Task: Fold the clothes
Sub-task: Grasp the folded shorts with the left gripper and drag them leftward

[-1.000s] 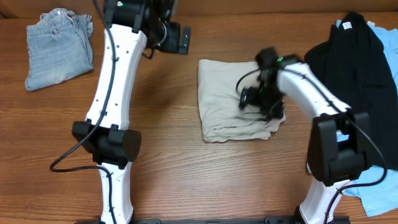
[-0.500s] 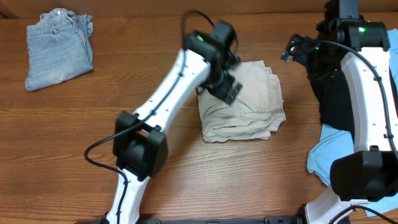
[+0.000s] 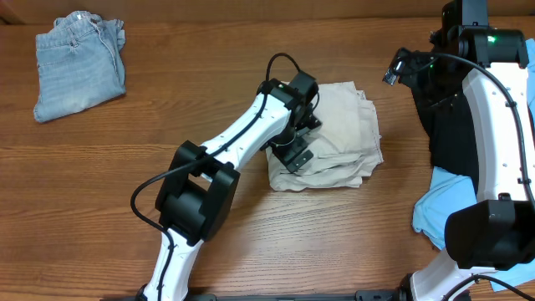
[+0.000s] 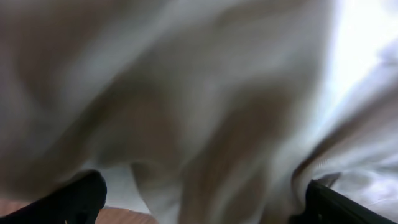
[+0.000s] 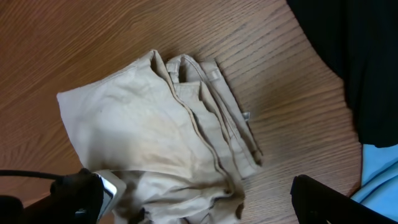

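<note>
Beige shorts (image 3: 334,138) sit mid-frame on the wood-grain bench (image 3: 209,84), folded into a soft, near-square bundle of matte cotton. There is no clear long axis. The stacked edges and waistband layers face frame right and the bottom edge is rumpled. My left end effector (image 3: 292,150) is down on the left part of the bundle with its jaws spread wide. The left wrist view is just blurred pale cloth (image 4: 205,93) filling the gap, and I can't see anything pinched. My right end effector (image 3: 401,67) is at upper right, spread and empty, beside the black garment (image 3: 456,125). Its wrist view looks back at the shorts (image 5: 155,143), showing layered seams and a belt loop on the right side. The sky-blue top (image 3: 435,209) is smooth fabric at lower right, partly under the black garment. Light-blue denim (image 3: 79,63) is folded at upper left. A second ago my right arm was on the shorts and my left was parked at the top. The arms have since swapped, and my left has moved from the bundle's upper-left corner further down onto it. The shorts haven't shifted.
</note>
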